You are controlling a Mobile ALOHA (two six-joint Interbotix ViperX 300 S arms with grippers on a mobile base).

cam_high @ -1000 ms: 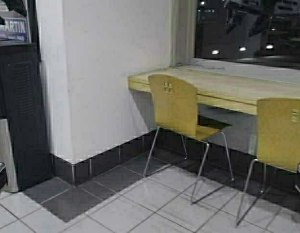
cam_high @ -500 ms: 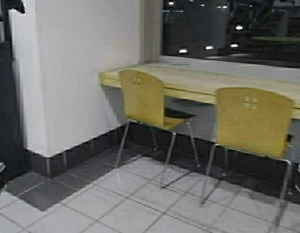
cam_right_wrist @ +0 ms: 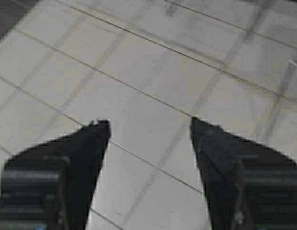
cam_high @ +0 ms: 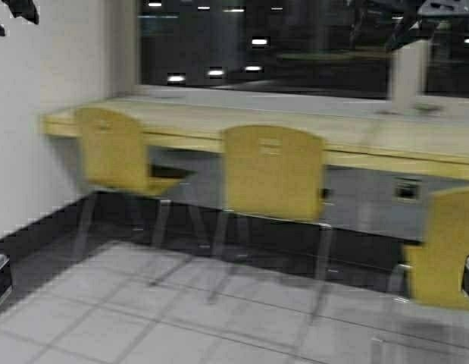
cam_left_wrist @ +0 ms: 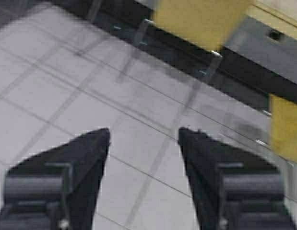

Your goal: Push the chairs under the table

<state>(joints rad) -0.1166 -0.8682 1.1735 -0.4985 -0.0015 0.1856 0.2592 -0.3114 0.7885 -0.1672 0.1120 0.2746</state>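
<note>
Before you, three yellow-tan moulded plywood chairs on thin silver tube legs stand along the long table with the pale beige wood-look top (cam_high: 386,136): the left chair (cam_high: 113,152) near the table's end by the white wall (cam_high: 37,129), the middle chair (cam_high: 273,173) with its backrest towards you, and the right chair (cam_high: 445,250) cut off at the frame's edge and nearer to you than the other two. All three sit out from the table's thick yellowish front edge, their backrests on your side of it. Behind the table runs a dark window (cam_high: 264,45) speckled with reflected lights.

Your high view shows just the tips of both grippers' fingers, at its top edge. The wrist views show more: your left gripper (cam_left_wrist: 144,136) hangs with its black fingers (cam_left_wrist: 93,153) spread wide and nothing between them, over the pale grey tiled floor (cam_left_wrist: 52,96), with two chairs and the table's edge beyond it. Your right gripper (cam_right_wrist: 150,127) is likewise spread and empty, but its camera sees only floor tiles (cam_right_wrist: 138,72), no chair and no table.
</note>
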